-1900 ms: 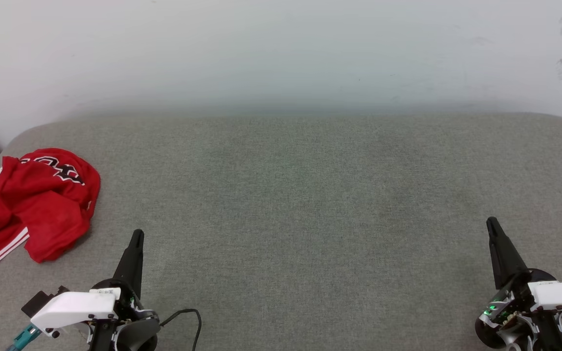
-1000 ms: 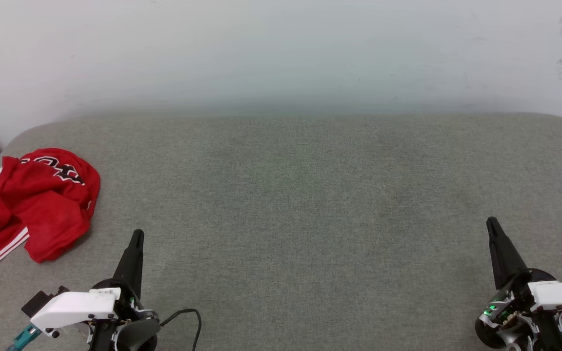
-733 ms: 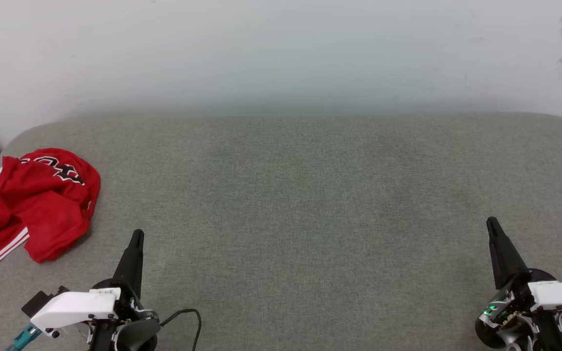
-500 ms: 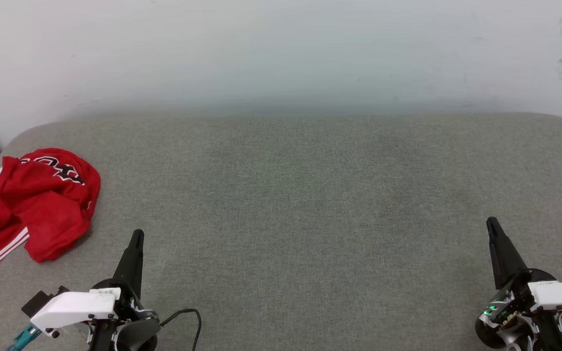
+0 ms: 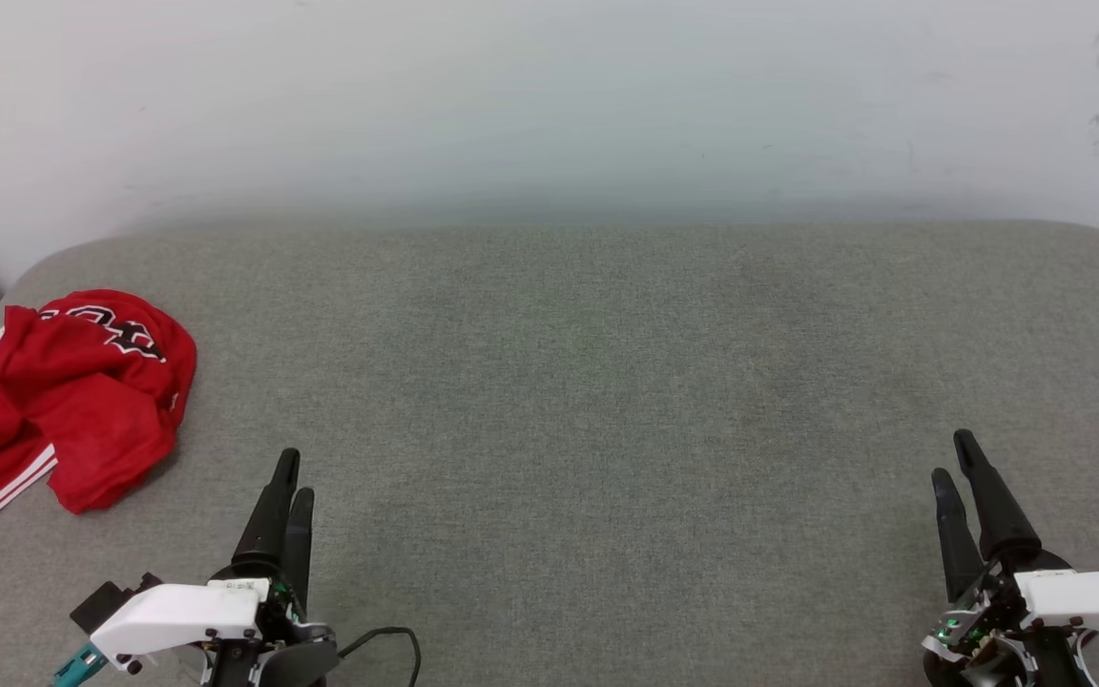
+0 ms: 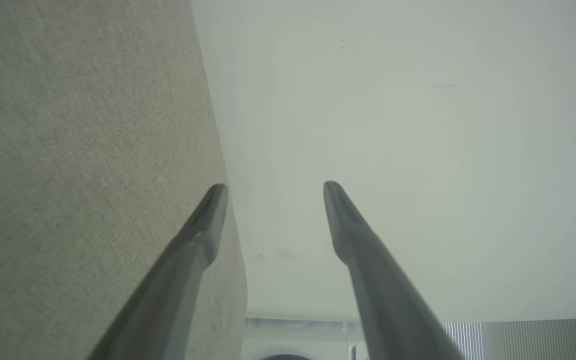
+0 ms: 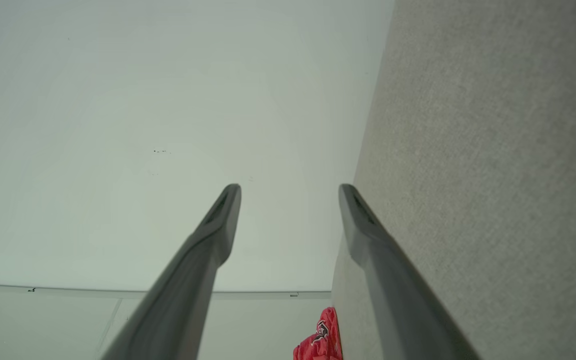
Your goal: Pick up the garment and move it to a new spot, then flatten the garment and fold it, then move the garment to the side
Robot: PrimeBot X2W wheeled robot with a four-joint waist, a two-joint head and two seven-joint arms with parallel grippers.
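Note:
The garment is a red jersey with white trim and black lettering, lying crumpled at the far left edge of the grey padded surface. A small part of the garment also appears at the bottom of the right wrist view. My left gripper hovers low at the lower left, to the right of the garment and apart from it, open with nothing between its fingers. At the lower right my right gripper is open too and holds nothing. Both wrist views show spread fingers with a clear gap.
A pale wall rises directly behind the grey surface. A black cable loops beside my left wrist. The surface's rounded corners lie at the far left and far right.
Both grippers have opened: each showed as one closed point before, and now two separate fingers stand apart. Both wrists have shifted slightly. The garment has not moved.

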